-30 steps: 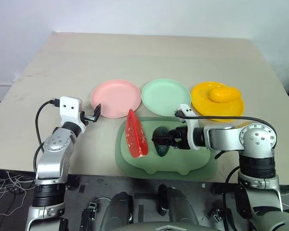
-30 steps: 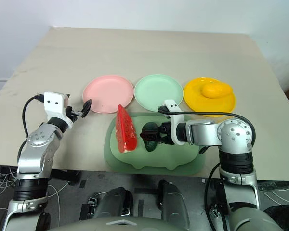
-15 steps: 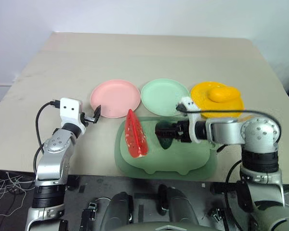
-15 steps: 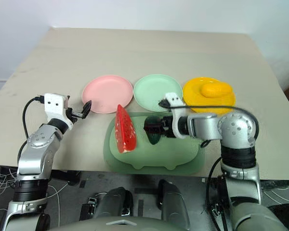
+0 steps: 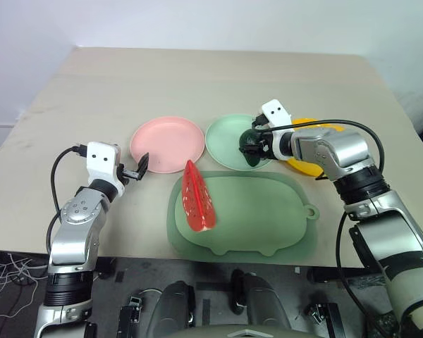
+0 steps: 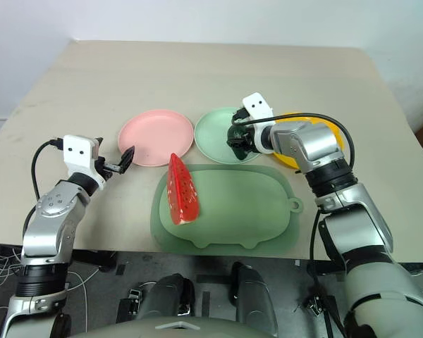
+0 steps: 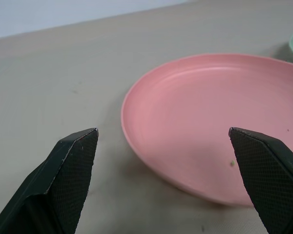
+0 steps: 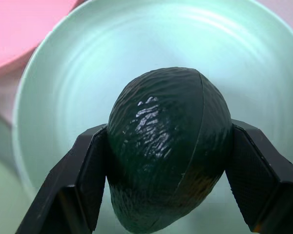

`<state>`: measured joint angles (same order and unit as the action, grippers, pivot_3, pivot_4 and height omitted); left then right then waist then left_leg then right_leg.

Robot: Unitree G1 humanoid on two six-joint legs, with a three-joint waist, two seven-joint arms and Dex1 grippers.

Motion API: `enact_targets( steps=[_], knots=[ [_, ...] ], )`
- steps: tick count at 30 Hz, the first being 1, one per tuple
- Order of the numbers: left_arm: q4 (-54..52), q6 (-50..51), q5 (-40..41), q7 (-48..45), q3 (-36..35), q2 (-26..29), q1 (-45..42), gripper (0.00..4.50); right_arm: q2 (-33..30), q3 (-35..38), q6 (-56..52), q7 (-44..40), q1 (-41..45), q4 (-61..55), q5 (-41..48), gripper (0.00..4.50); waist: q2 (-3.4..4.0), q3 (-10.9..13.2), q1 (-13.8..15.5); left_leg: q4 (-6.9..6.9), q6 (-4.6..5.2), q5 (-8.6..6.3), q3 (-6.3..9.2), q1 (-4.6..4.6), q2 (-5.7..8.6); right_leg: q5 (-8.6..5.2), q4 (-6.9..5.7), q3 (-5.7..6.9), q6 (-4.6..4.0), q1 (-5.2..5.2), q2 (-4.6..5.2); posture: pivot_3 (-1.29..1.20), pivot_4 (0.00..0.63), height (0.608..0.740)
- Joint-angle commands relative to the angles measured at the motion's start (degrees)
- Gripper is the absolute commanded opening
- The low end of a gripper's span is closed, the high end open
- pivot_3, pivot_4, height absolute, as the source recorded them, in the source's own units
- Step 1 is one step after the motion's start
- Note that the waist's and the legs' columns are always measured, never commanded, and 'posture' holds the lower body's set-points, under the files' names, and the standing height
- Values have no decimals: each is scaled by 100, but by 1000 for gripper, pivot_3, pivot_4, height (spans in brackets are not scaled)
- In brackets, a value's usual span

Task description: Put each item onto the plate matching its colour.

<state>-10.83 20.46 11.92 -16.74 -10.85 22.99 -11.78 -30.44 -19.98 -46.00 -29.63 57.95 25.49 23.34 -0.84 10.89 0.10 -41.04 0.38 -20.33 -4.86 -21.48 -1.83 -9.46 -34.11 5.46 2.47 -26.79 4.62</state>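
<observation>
The right arm reaches forward and across toward the robot's left, its right pincer (image 8: 168,195) angled down over the mint green plate (image 5: 225,141). Its two black fingers (image 8: 90,170) press against both flanks of the dark green avocado (image 8: 168,168), gripping it above the plate's bowl; whether the fruit touches the plate cannot be told.

The left arm is bent at the surface's (image 5: 197,77) near left, its left pincer (image 7: 168,161) pointing level at the pink plate (image 7: 215,126) with fingers spread wide and nothing between them.

The red watermelon slice (image 5: 196,197) lies on the left part of the large green pig-shaped mat (image 5: 268,218), just in front of the pink plate. The yellow plate (image 5: 307,165) sits just beside the mint one, mostly hidden behind the right forearm.
</observation>
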Motion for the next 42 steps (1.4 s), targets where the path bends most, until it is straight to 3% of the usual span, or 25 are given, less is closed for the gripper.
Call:
enact_targets(
  steps=[1, 6, 9, 12, 15, 18, 20, 29, 38, 42],
  knots=[
    [-433, 6, 89, -9, -121, 25, 80, 4500, 81, 108, 528, -342, 194, 180, -455, 4457, 0, 0, 6, 0, 0, 0, 0, 0, -1, 0, 0, 0, 0, 0, 1, 0, 150, 740],
    [-899, 590, 278, -50, -120, 123, 130, 4500, -71, 358, 1197, -615, -75, -363, -847, 4457, 2, 1, 12, 0, 0, 0, 1, -1, -1, 0, 0, 1, 0, 0, 2, 0, 150, 740],
    [-1641, 1959, 432, 116, 141, 261, -117, 4500, -297, 698, 1634, -724, -327, -665, -958, 4457, 2, 2, 33, 0, -1, 0, 5, -2, -1, 0, 0, 2, 0, 1, 2, 0, 150, 740],
    [-2303, 3640, 740, 533, 317, 56, -641, 4500, -456, 999, 1797, -855, -549, -849, -972, 4457, -1, 4, 72, -6, -1, 1, 10, -1, 3, 1, 2, 2, 2, 8, 5, 0, 150, 740],
    [-2860, 5219, 1089, 790, 573, -433, -1346, 4500, -482, 1260, 1746, -877, -715, -943, -949, 4457, -1, 4, 49, -8, -1, 0, 11, 9, 4, 4, 3, 1, 8, 19, 5, 0, 150, 740],
    [-3066, 6518, 1320, 1078, 275, -1640, -2252, 4500, -415, 1339, 1738, -829, -856, -1024, -1049, 4457, -6, 6, 56, -10, -3, 2, 14, 7, 6, 4, 4, 2, 8, 21, 2, 0, 150, 740],
    [-2943, 7075, 1328, 1249, 270, -1772, -2542, 4500, -332, 1353, 1697, -801, -906, -1089, -1083, 4457, -6, 6, 13, -8, -24, 14, 12, 9, 14, 5, 4, 0, 9, 21, -2, 0, 150, 740],
    [-2071, 7204, 3202, 2228, 453, -812, -3061, 4500, -47, 1360, 1772, -735, -1078, -1116, -1318, 4457, -1, 9, -83, 7, -65, 37, 20, 13, 1, -1, -6, -7, -1, 10, -13, 0, 150, 740],
    [-1187, 7204, 6968, 4866, 656, 75, -3275, 4500, 144, 1367, 1817, -738, -1100, -963, -1421, 4457, -3, 10, -69, 2, -67, 38, 24, 12, 6, 1, -9, -10, 1, 12, 5, 0, 150, 740],
    [-940, 5810, 9568, 6658, 1846, 1450, -3293, 4500, 204, 1372, 1814, -742, -1082, -947, -1454, 4457, 0, 12, -86, 3, -74, 41, 23, 15, 4, 1, -12, -13, 0, 10, 5, 0, 150, 740]
  ],
)
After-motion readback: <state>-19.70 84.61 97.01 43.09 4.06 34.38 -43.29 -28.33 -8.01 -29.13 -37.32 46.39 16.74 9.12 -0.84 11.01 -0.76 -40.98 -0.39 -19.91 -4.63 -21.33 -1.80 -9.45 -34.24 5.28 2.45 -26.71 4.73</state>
